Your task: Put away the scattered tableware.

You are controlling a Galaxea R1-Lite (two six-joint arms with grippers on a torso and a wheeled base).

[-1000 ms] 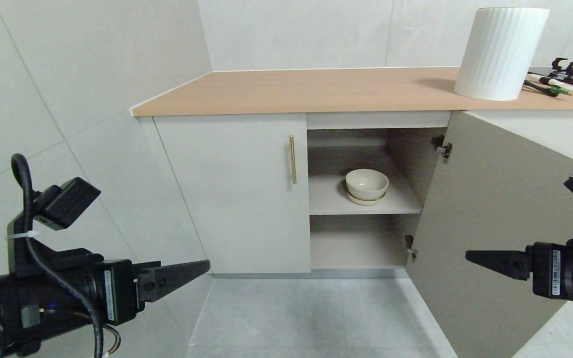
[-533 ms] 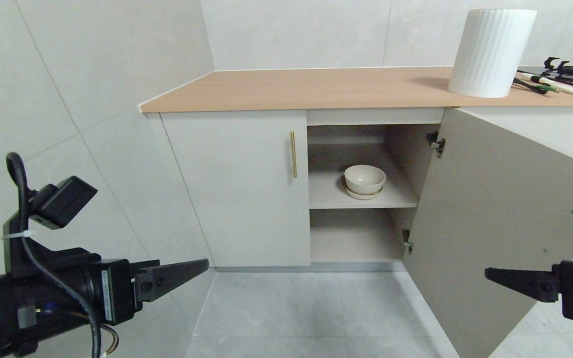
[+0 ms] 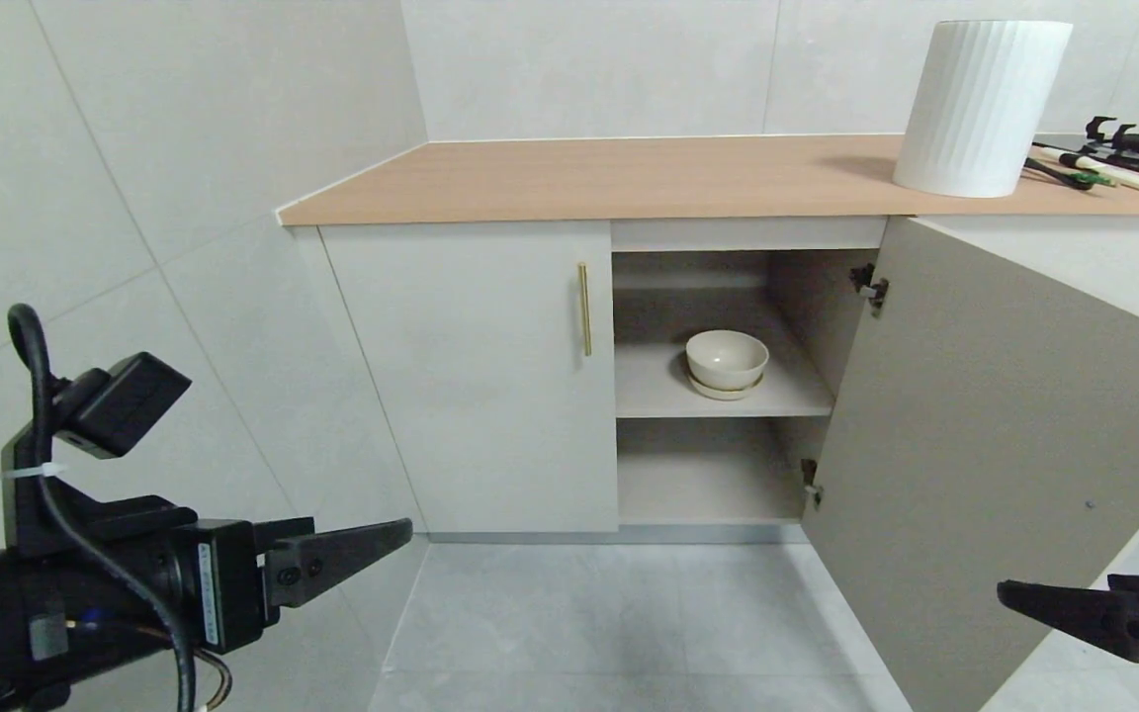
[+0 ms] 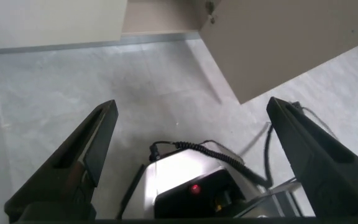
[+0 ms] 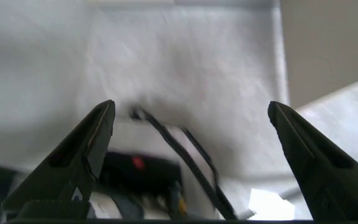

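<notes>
Tiled kitchen corner, cabinet door (image 3: 975,425) open | bowl (image 3: 726,356) sits on plate (image 3: 723,392) on upper shelf (image 3: 654,388), looks put away | left gripper (image 3: 401,531) and right gripper (image 3: 1009,591) in the air well above the floor, fingers spread, empty | guessing utensils (image 3: 1113,170) on worktop (image 3: 629,178) are what's left, plus closing that door

The open cabinet door (image 3: 985,445) juts out rightward — an obstacle. The middle shelf (image 3: 658,381) offers room left of the bowl (image 3: 727,359).
</notes>
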